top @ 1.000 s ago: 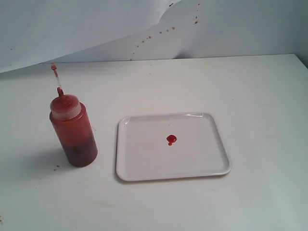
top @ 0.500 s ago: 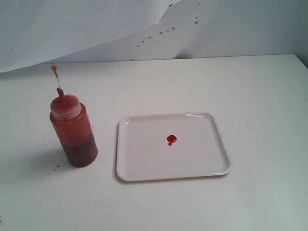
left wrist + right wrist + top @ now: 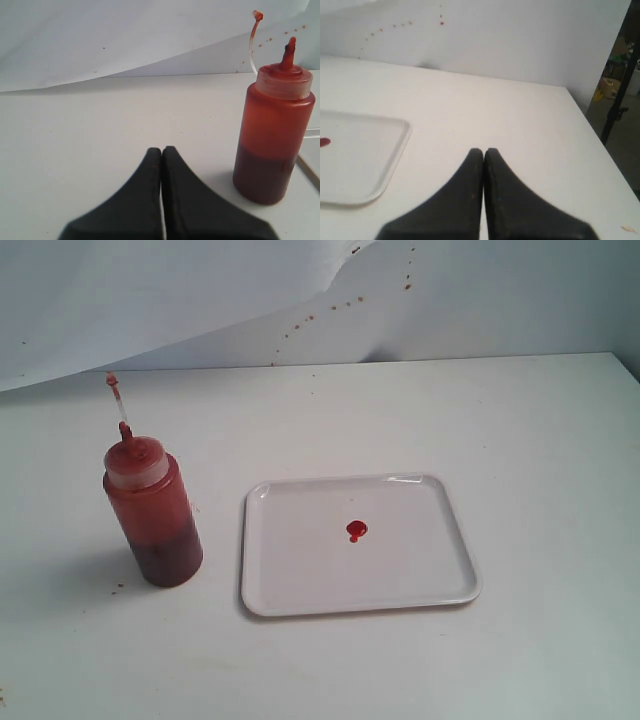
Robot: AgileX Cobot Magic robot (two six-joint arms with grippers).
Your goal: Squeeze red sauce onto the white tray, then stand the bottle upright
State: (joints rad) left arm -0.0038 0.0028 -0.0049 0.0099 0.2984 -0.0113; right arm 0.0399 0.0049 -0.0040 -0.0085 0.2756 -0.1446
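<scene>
The bottle [image 3: 152, 513] stands upright on the white table, left of the white tray [image 3: 290, 590], its thin nozzle pointing up. A small blob of red sauce [image 3: 355, 530] lies near the middle of the tray. Neither arm shows in the exterior view. In the left wrist view my left gripper [image 3: 161, 150] is shut and empty, with the bottle [image 3: 272, 135] standing a short way off and not touched. In the right wrist view my right gripper [image 3: 483, 151] is shut and empty over bare table beside the tray's corner [image 3: 395, 145], where the red sauce [image 3: 324, 142] shows at the frame's edge.
A white backdrop [image 3: 200, 290] with small dark red specks [image 3: 330, 308] hangs behind the table. The table's right edge [image 3: 600, 155] drops off to a floor with a dark stand [image 3: 617, 100].
</scene>
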